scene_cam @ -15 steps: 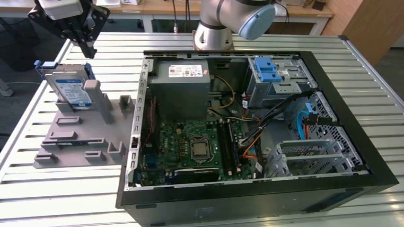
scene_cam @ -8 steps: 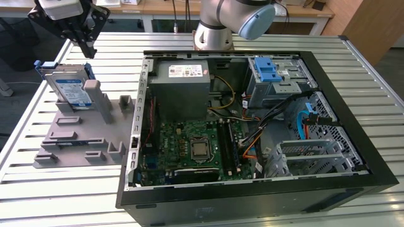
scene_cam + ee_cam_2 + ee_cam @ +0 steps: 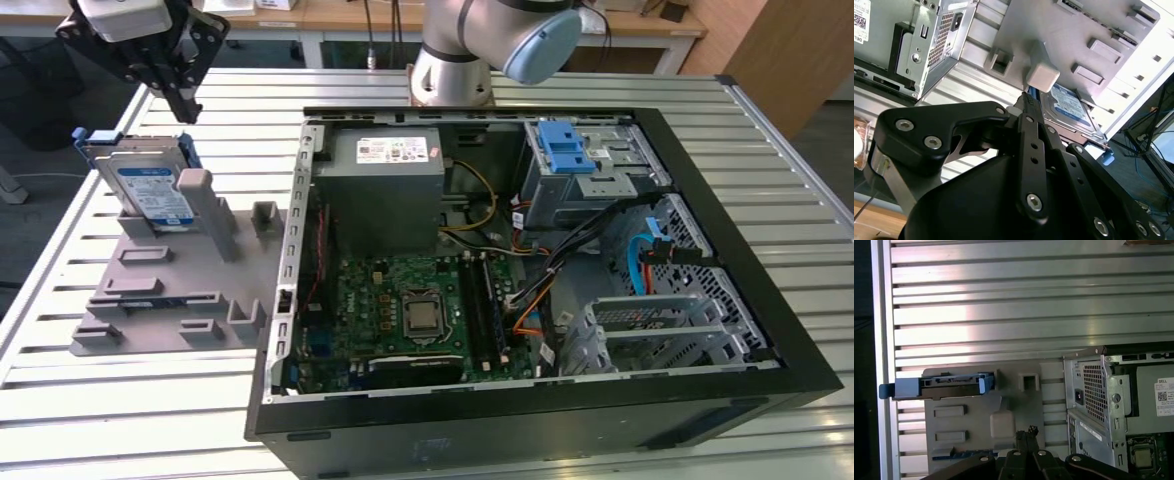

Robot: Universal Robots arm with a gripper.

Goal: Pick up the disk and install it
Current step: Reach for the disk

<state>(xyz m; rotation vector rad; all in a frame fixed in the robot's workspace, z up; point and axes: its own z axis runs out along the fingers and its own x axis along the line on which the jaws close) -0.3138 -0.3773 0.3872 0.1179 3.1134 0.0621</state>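
Observation:
The disk (image 3: 150, 192) is a silver-grey drive with a blue-and-white label and blue rails. It stands on edge in a slot of the grey fixture plate (image 3: 160, 290), on the exterior view's left. In the first wrist view the disk (image 3: 949, 387) is seen edge-on; in the second wrist view its label side (image 3: 1070, 108) shows beside a grey post. My gripper (image 3: 184, 104) hangs above and a little behind the disk, apart from it, fingers together with nothing between them. In both wrist views the black fingertips (image 3: 1028, 432) (image 3: 1027, 102) meet over the plate.
An open computer case (image 3: 287, 300) lies flat to the exterior view's right of the plate. Inside are a grey power supply (image 3: 387, 190), a motherboard (image 3: 414, 310) and a drive bay with a blue latch (image 3: 567, 150). All rest on a slatted metal table (image 3: 134, 420).

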